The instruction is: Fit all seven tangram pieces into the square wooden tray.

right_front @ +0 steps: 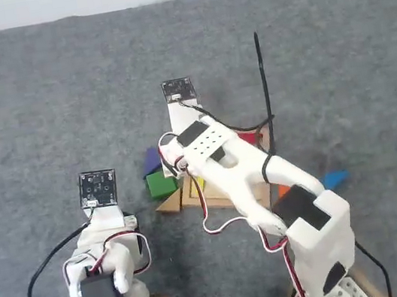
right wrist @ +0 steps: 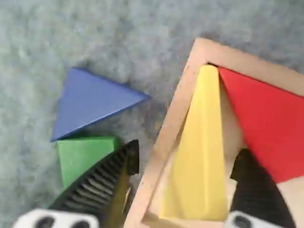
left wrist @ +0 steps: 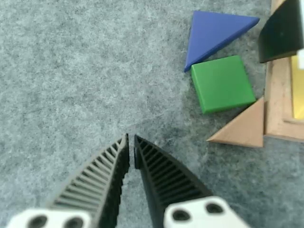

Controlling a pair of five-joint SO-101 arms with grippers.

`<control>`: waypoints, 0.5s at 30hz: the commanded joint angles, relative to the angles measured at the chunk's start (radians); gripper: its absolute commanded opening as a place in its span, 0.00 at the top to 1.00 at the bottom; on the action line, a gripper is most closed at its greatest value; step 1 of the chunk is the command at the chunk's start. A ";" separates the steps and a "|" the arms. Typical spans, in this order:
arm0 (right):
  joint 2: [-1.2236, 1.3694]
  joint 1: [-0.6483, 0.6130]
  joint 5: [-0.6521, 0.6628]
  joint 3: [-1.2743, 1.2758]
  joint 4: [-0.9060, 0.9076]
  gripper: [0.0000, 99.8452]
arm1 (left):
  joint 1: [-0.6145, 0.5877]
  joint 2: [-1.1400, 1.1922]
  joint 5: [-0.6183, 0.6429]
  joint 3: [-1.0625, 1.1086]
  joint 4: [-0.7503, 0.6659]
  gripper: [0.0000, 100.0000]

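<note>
The square wooden tray point(right wrist: 175, 118) lies on the grey carpet under the right arm point(right_front: 215, 153). Inside it a yellow triangle point(right wrist: 199, 147) leans tilted against the rim, beside a red triangle point(right wrist: 266, 123). My right gripper point(right wrist: 187, 183) is open and straddles the rim, one finger outside the tray and one inside, with the yellow piece between them. Just outside lie a blue triangle point(left wrist: 213, 33), a green square point(left wrist: 222, 83) and a tan triangle point(left wrist: 242, 129) that touches the tray's edge. My left gripper point(left wrist: 130, 140) is shut and empty over bare carpet, short of these pieces.
A light blue piece point(right_front: 335, 179) and an orange piece point(right_front: 283, 191) lie on the tray's far side, partly under the right arm. A black cable point(right_front: 263, 84) rises beside the tray. Grey carpet point(right_front: 39, 106) spreads all around.
</note>
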 commanded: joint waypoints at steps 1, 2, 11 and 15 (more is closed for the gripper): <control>-0.133 0.025 0.048 -0.041 0.018 0.68 | -0.002 -0.018 0.017 -0.013 0.003 0.98; -0.163 0.030 0.057 -0.041 0.035 0.68 | -0.002 -0.018 0.017 -0.013 0.003 0.98; -0.272 0.087 0.123 0.023 0.082 0.68 | -0.002 -0.018 0.017 -0.013 0.003 0.98; -0.294 0.139 0.285 0.071 0.070 0.69 | -0.002 -0.018 0.017 -0.013 0.003 0.98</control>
